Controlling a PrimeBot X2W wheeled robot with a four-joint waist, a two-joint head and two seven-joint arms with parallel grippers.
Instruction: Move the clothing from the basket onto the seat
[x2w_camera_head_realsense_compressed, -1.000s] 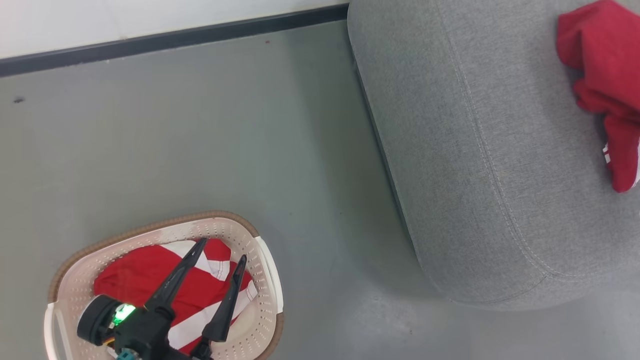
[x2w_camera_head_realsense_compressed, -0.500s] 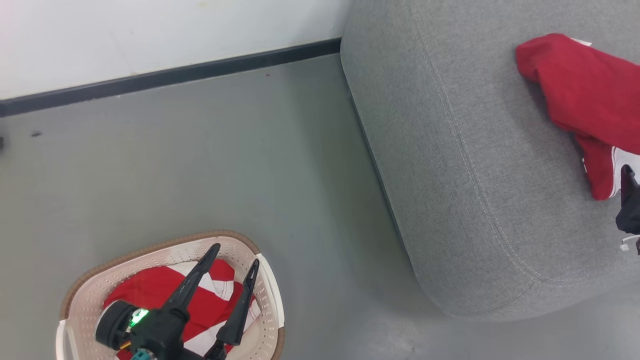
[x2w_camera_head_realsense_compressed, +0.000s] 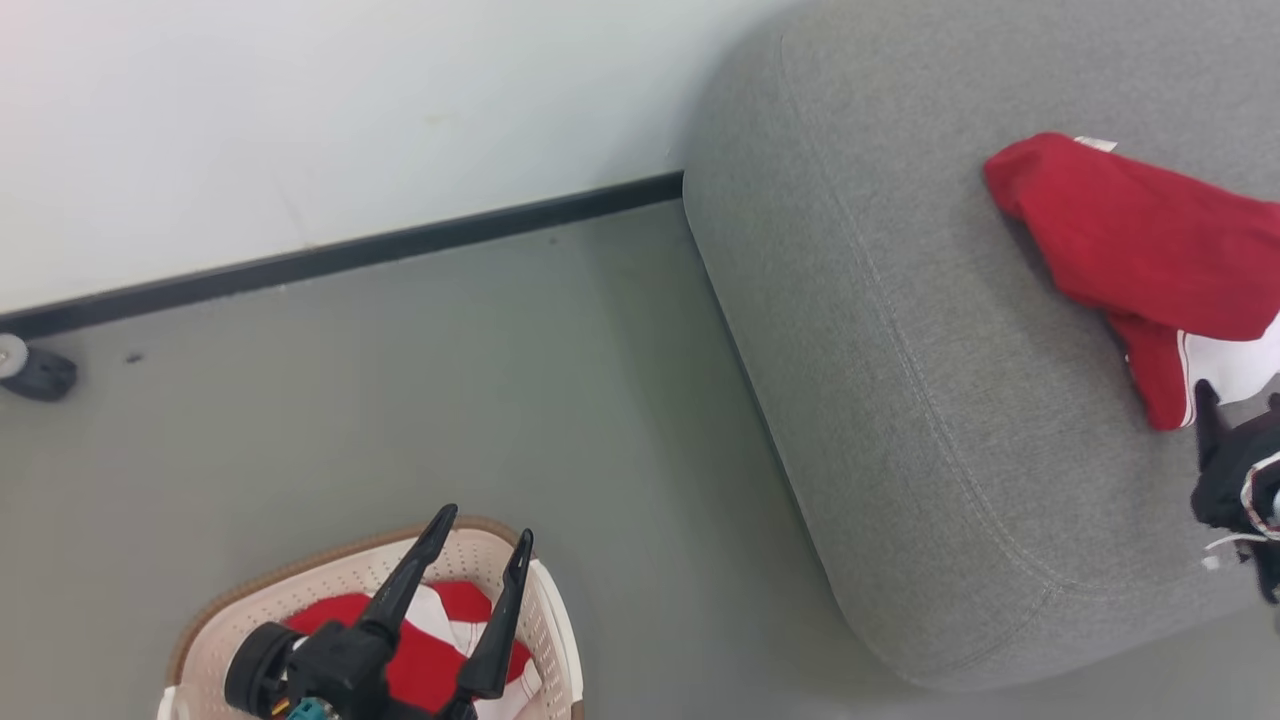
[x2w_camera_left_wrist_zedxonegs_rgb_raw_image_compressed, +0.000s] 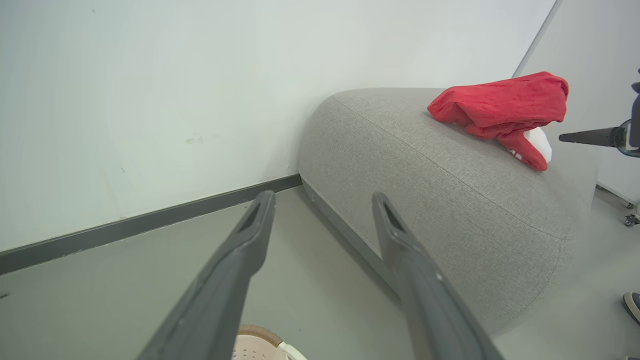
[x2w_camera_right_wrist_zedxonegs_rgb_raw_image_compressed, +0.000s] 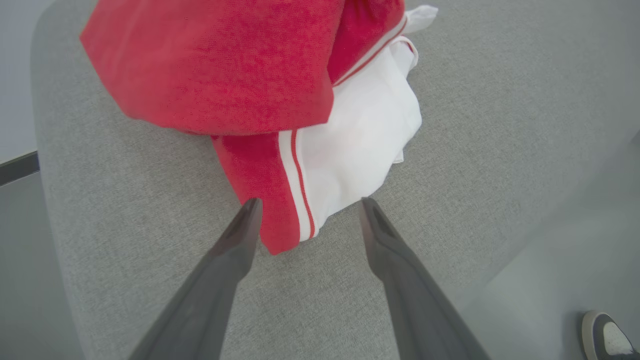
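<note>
Grey floor (x2w_camera_head_realsense_compressed: 500, 400) met a white wall (x2w_camera_head_realsense_compressed: 300, 120) along a black skirting (x2w_camera_head_realsense_compressed: 400, 245). More of that wall showed in the head view than a second earlier (the camera had tipped up, so the whole picture slid). That shift set the basket (x2w_camera_head_realsense_compressed: 330, 590) lower, at 7 o'clock, and brought a caster wheel (x2w_camera_head_realsense_compressed: 30, 370) in at 9 o'clock.

The left gripper (x2w_camera_head_realsense_compressed: 485, 522) had risen against the basket. Its fingertips now crossed the far brown rim, where before they lay over the clothing inside. Its jaws stood wide apart with nothing between them.

One red-and-white garment (x2w_camera_head_realsense_compressed: 318, 612) lay in the basket, partly hidden by that gripper's body. The other garment (x2w_camera_head_realsense_compressed: 1130, 240) lay on the seat (x2w_camera_head_realsense_compressed: 900, 350) at 3 o'clock.

The right gripper (x2w_camera_right_wrist_zedxonegs_rgb_raw_image_compressed: 310, 200) had come into the head view at the 3 o'clock edge since a second ago. In its wrist view its jaws were spread and held nothing. The tips stood either side of the garment's lower corner, where the white panel meets the stripe trim, and I could not tell whether they touched the cloth.

Floor lay between basket and seat. A shoe (x2w_camera_right_wrist_zedxonegs_rgb_raw_image_compressed: 607, 332) showed at 5 o'clock in the right wrist view.
</note>
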